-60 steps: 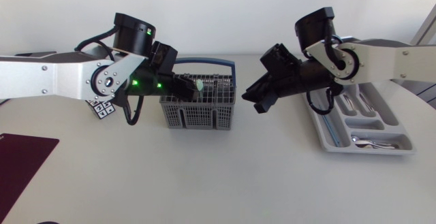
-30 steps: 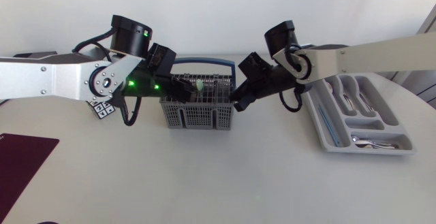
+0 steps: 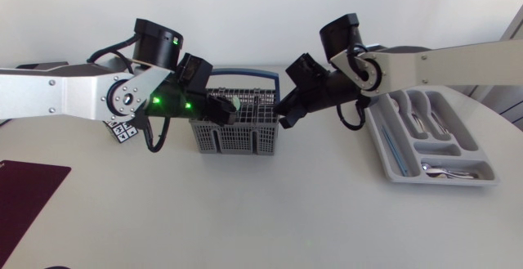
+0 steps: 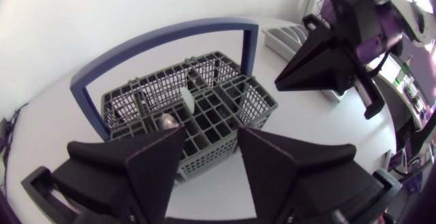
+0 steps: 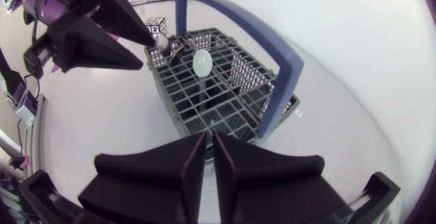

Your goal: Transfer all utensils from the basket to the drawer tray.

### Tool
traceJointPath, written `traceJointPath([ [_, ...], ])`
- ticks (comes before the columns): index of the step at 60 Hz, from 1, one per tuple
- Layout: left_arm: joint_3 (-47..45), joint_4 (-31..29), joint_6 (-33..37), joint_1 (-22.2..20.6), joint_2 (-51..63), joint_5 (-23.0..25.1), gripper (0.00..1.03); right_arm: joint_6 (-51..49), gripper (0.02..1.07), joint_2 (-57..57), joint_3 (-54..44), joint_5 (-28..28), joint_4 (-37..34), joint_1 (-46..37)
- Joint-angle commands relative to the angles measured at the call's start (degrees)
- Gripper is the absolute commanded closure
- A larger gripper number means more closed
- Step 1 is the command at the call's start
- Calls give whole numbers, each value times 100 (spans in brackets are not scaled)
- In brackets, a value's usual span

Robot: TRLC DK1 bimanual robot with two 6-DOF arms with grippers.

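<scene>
the pale-tipped utensil (image 4: pixel 187 99) stands upright in the basket (image 3: pixel 245 138), long axis vertical, just ahead of the left tool (image 4: pixel 210 135), whose fingers are spread and empty. the right tool (image 3: pixel 286 118), clenched on nothing, sits at the basket's opposite rim, so the left looks nearer. the tray (image 3: pixel 441 181) lies well apart on the counter (image 3: pixel 261 220).
</scene>
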Motion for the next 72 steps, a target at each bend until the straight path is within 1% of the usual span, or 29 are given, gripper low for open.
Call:
traceJointPath([
  [1,150,-184,-117,-21,22,81,50,219,55,-302,-225,-53,-63,-13],
  [4,247,-351,-196,-30,40,89,50,237,39,-372,-269,-62,-133,-22],
  [6,309,-439,-284,-30,58,125,50,246,32,-408,-278,-71,-194,-22],
  [11,528,-738,-486,-21,137,151,50,325,25,-539,-348,-80,-221,-22],
  [15,660,-896,-653,-21,163,221,50,395,25,-636,-383,-80,-282,-22],
  [19,704,-931,-688,-56,154,221,50,466,23,-715,-418,-80,-344,-4],
  [23,730,-940,-688,-82,137,212,50,483,23,-803,-480,-80,-361,5],
  [30,774,-1019,-662,-3,137,28,50,483,23,-961,-621,-80,-379,13],
  [32,774,-1054,-644,85,145,-60,50,483,23,-996,-665,-80,-379,13],
  [38,704,-1159,-521,225,93,-113,50,474,23,-1040,-752,-71,-388,13],
  [40,678,-1159,-495,287,49,-209,50,466,23,-1040,-770,-71,-397,5],
  [46,678,-1318,-504,507,-4,-218,50,474,23,-1058,-823,-53,-388,5],
  [54,695,-1476,-557,665,-4,-245,50,474,23,-1084,-849,-27,-388,31],
  [56,704,-1502,-583,717,22,-245,52,474,23,-1084,-849,-18,-388,40],
  [60,766,-1546,-671,797,58,-245,53,483,23,-1093,-840,-9,-388,49],
  [66,836,-1617,-776,814,137,-245,53,483,23,-1111,-849,70,-397,101],
  [72,880,-1625,-952,814,172,-350,53,483,23,-1155,-849,114,-414,136],
])
